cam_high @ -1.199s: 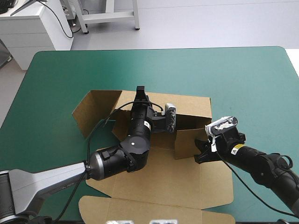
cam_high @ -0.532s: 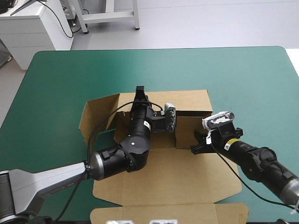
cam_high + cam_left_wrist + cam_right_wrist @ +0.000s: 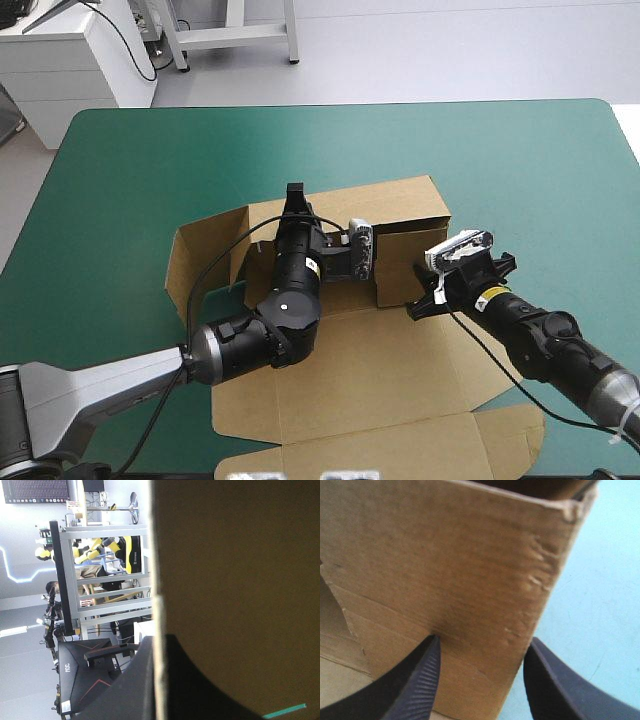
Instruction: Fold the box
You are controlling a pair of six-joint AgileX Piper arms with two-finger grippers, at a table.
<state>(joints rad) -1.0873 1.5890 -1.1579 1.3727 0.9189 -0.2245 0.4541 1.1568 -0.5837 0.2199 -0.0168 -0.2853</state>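
Observation:
The brown box [image 3: 380, 370] lies open in the middle of the teal-green table, with its back wall [image 3: 390, 205] raised. My left gripper [image 3: 293, 192] is shut on that wall's top edge. In the left wrist view the board [image 3: 235, 580] passes between its black fingers [image 3: 159, 647]. My right gripper [image 3: 418, 296] stands open against the outside of the short right side wall [image 3: 400, 270]. In the right wrist view its two fingertips [image 3: 481, 647] are spread before that brown wall [image 3: 445, 565], near its corner.
A side flap [image 3: 200, 255] stands raised at the box's left end. The lid flap [image 3: 400, 450] lies flat toward the table's near edge. Bare teal-green cover [image 3: 540, 170] lies beyond and to the right of the box.
The back wall has swung round, its right end toward the far edge, and the whole sheet has slid to the right. My right gripper has moved toward the far edge, up against the right side wall.

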